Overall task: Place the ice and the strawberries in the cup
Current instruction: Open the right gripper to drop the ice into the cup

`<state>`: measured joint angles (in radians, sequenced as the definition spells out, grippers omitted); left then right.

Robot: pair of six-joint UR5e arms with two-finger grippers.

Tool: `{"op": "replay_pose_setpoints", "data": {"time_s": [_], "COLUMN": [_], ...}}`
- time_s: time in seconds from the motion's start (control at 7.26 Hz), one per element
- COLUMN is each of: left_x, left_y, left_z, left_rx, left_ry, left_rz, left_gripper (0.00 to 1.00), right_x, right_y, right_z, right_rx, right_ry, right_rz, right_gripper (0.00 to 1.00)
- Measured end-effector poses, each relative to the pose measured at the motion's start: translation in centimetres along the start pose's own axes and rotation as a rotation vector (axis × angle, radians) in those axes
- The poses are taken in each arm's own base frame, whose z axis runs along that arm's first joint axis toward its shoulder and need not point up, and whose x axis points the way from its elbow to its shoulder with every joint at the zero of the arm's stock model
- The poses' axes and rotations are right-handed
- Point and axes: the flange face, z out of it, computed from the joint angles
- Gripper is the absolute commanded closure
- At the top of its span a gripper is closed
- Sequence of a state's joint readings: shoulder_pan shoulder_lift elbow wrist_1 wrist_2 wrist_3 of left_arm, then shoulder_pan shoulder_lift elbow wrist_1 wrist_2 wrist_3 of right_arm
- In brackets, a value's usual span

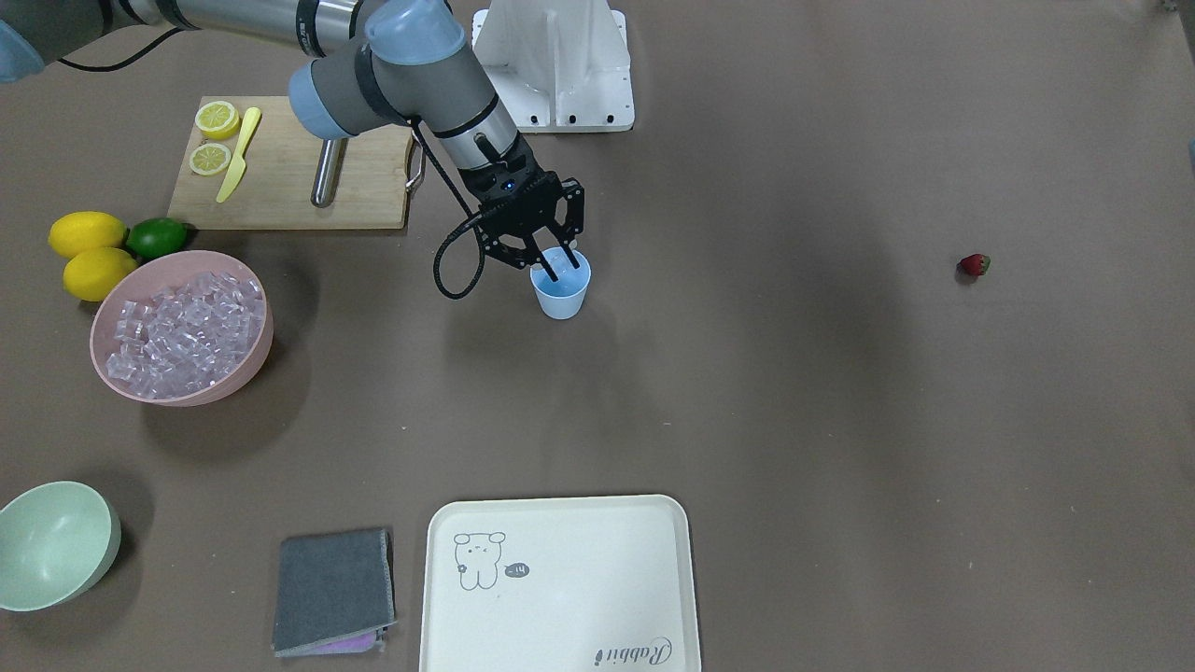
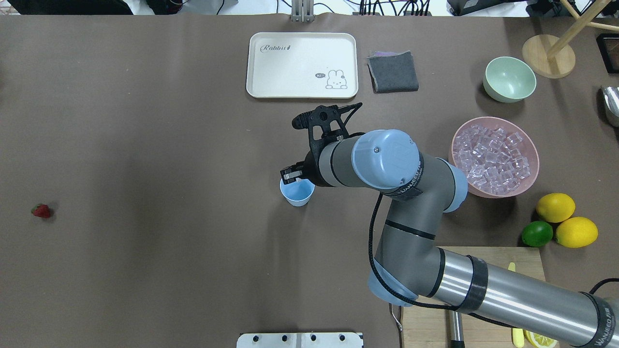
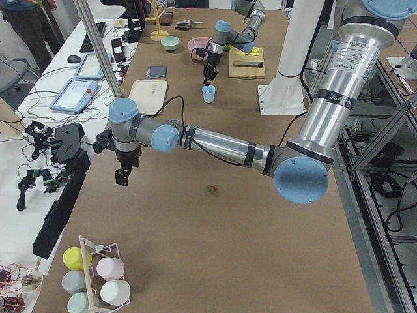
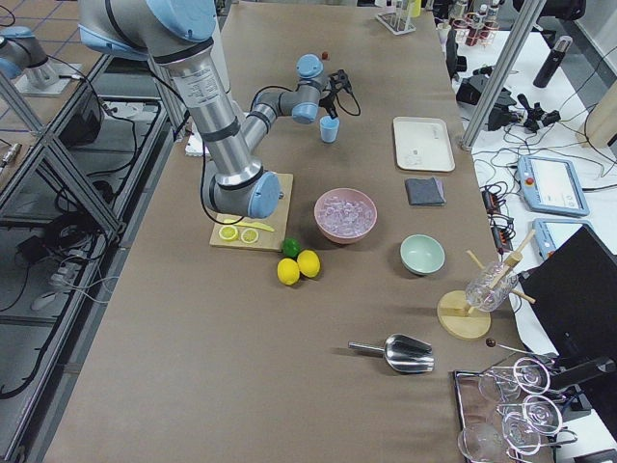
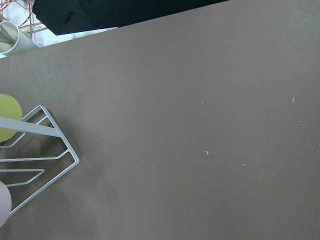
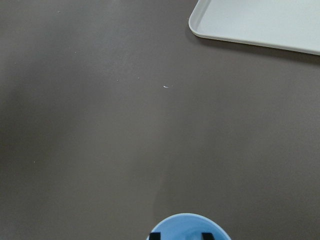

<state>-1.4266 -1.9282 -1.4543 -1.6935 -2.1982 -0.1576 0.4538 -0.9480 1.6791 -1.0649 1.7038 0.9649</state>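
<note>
Front view: right tool [image 1: 562,264], spread apart, dips into the small light-blue cup [image 1: 561,291], mid worktop [image 1: 794,420]; cup has an ice cube in it. Only the left-side view shows the left tool [image 3: 122,179], can't tell its state. Red strawberry [image 1: 974,265] lies well apart; ice [image 1: 182,327] fills the pink bowl [image 1: 257,359].

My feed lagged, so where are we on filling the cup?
Done: an ice cube is in the cup. In hand: the right gripper hangs open at the cup's mouth, holding nothing visible. Left: the ice fills the pink bowl, and the strawberry lies on the table far from the cup.
</note>
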Motion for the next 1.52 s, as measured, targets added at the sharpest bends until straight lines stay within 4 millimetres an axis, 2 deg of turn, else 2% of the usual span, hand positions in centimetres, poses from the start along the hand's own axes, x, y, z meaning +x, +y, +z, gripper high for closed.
{"op": "replay_pose_setpoints", "data": {"time_s": [0.28, 0.41, 0.69, 1.1, 1.24, 1.52], "left_x": [0.0, 0.1, 0.2, 0.4, 0.4, 0.3], "left_y": [0.2, 0.2, 0.9, 1.3, 1.3, 1.6], "left_z": [0.0, -0.1, -0.5, -0.9, -0.9, -0.8], "left_rx": [0.0, 0.004, 0.015, 0.027, 0.036, 0.046], "left_ry": [0.0, 0.001, 0.002, 0.003, 0.003, 0.002], "left_rz": [-0.001, 0.001, 0.007, 0.017, 0.022, 0.03], "left_gripper": [0.02, 0.02, 0.02, 0.02, 0.02, 0.02], "right_x": [0.7, 2.3, 8.3, 17.9, 21.2, 26.8], "right_y": [-0.3, -1.6, -4.5, -7.2, -7.5, -5.5], "right_z": [-0.7, -1.7, -5.0, -10.5, -12.8, -16.9], "right_rx": [-0.003, -0.017, -0.067, -0.092, -0.098, -0.1], "right_ry": [-0.004, -0.012, -0.032, -0.011, -0.003, 0.03], "right_rz": [-0.004, 0.006, 0.018, 0.051, 0.076, 0.118], "right_gripper": [0.0, 0.0, 0.0, 0.01, 0.01, 0.02]}}
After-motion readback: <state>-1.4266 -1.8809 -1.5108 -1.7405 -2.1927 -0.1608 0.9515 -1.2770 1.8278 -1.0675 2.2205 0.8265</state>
